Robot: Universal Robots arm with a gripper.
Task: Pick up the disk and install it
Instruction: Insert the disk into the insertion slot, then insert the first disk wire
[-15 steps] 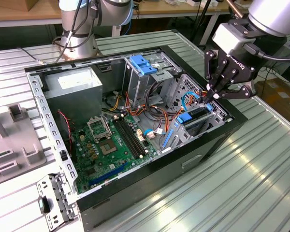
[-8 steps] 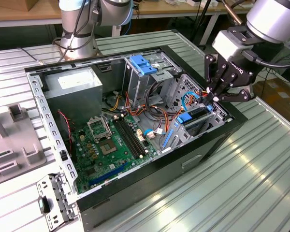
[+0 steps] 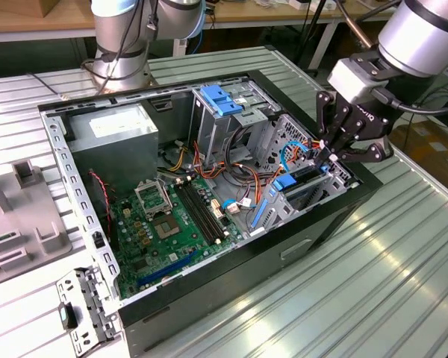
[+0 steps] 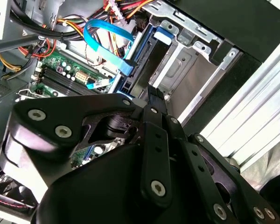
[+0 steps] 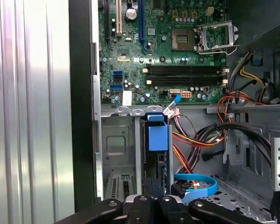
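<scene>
The drive bay (image 5: 116, 154) sits in the corner of the case (image 3: 231, 287) nearest the exterior view's right, and room there is tight. The disk (image 5: 155, 170) stands edgewise in one slot, the end effector (image 3: 334, 153) right above it. A bare metal slot lies between the disk and the black case wall. On the bay's inner side, a looped blue cable (image 5: 200, 177) and a bundle of orange and red wires (image 5: 196, 140) crowd the gap. The motherboard (image 3: 164, 231) lies low at the centre, with open room above. The power supply (image 3: 112, 145) fills the far corner, and a metal cage (image 3: 209, 130) stands tall along the far edge. The ribbed surface (image 3: 388, 283) along the case's near wall offers open passage.
</scene>
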